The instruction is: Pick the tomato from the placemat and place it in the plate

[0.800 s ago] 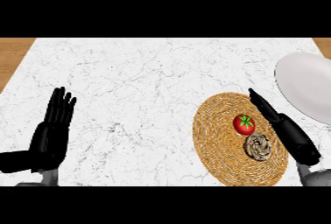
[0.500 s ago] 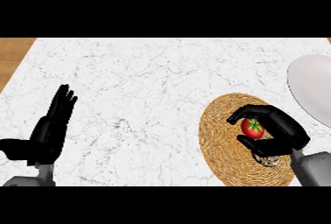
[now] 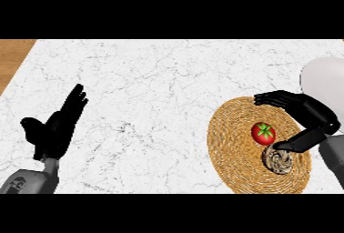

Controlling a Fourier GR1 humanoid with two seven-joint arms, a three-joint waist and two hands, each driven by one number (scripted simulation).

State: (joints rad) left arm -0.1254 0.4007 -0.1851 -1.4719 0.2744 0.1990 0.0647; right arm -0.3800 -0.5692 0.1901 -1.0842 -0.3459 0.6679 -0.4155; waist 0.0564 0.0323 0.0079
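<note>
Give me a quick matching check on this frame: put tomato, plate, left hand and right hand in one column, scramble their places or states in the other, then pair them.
Things:
1. tomato
2. plate
3. left hand
4. right hand

Places or states:
A. open, fingers up, resting at the view's left
B. white, at the counter's right edge
C. curved around the red fruit, fingers and thumb not closed on it
D. lying on the woven placemat

Pairs: 1-D, 2-B, 3-A, 4-C
</note>
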